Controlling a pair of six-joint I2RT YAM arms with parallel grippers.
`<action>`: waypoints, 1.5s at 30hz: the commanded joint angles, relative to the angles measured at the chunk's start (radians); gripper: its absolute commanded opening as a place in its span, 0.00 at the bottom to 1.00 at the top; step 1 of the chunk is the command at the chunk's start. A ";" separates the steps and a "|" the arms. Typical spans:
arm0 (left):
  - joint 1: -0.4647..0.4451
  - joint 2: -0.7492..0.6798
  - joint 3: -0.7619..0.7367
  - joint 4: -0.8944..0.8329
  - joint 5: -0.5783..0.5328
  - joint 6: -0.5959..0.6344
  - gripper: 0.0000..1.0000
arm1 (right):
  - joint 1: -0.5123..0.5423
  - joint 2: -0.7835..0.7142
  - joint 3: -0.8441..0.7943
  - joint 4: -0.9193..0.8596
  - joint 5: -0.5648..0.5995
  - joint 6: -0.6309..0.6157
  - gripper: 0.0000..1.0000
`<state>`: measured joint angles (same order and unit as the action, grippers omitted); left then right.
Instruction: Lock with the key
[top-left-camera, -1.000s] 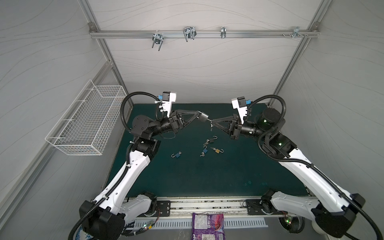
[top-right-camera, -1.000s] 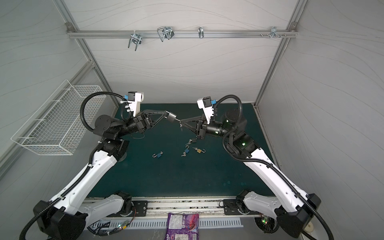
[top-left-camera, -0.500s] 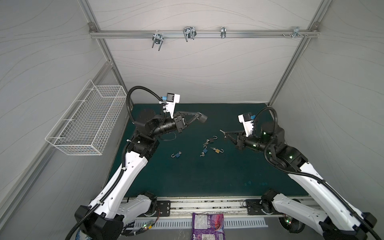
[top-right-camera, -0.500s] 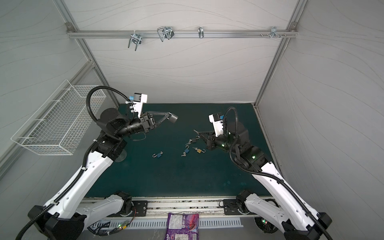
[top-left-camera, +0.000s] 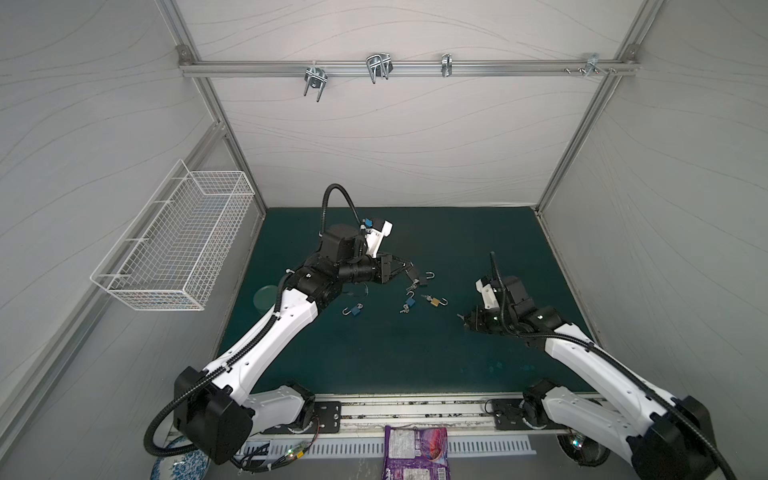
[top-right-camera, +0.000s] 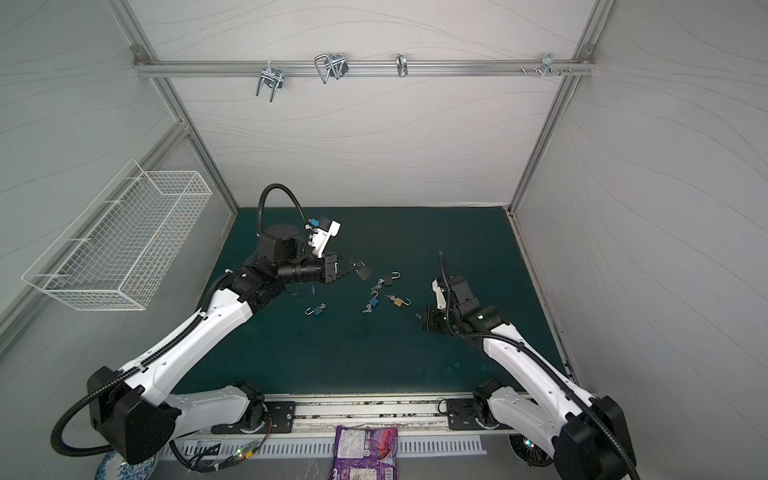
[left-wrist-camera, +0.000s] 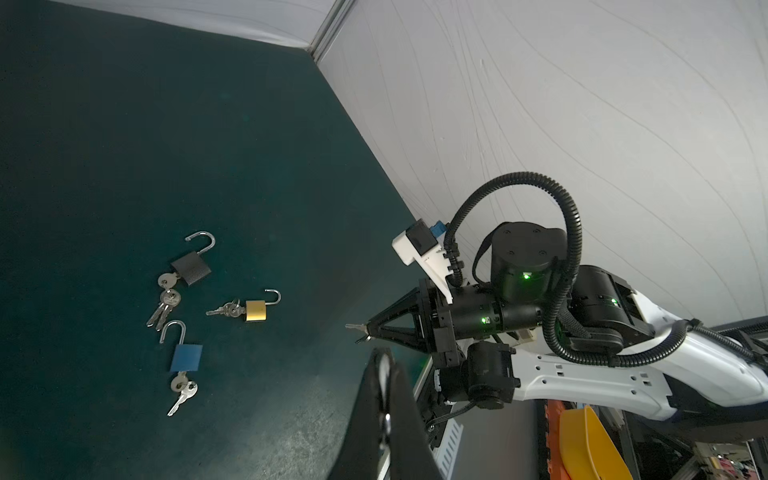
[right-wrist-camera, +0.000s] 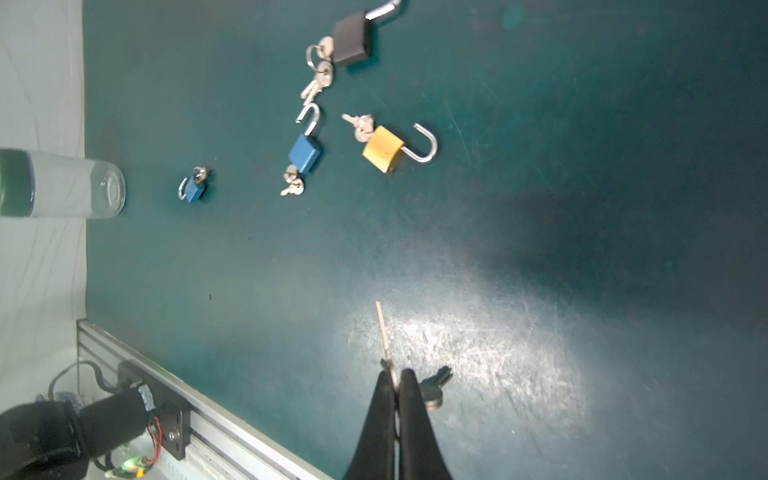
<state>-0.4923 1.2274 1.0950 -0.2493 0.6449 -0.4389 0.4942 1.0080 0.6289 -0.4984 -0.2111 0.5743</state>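
Pinching key, right gripper over open mat; left gripper clamps dark padlock.

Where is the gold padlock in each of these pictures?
Top view: gold padlock near the middle of the mat.
Top view: the same spot.
Left wrist view: between the black padlock and the right pincer, at.
Right wrist view: beside the larger blue padlock, at.
Shared landmark: the black padlock, lying nearby in all four.
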 joint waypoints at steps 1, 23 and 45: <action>-0.007 0.009 0.027 0.019 -0.016 0.022 0.00 | -0.029 0.065 0.005 0.108 -0.129 0.033 0.00; -0.012 0.061 0.030 -0.039 -0.066 -0.001 0.00 | -0.192 0.434 0.111 0.209 -0.009 -0.073 0.04; 0.136 0.087 0.043 0.128 0.206 -0.113 0.00 | 0.171 -0.111 0.183 0.279 0.181 -0.609 0.64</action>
<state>-0.3389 1.3025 1.0851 -0.2253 0.7673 -0.5335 0.6250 0.9272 0.7876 -0.2573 0.0135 0.1310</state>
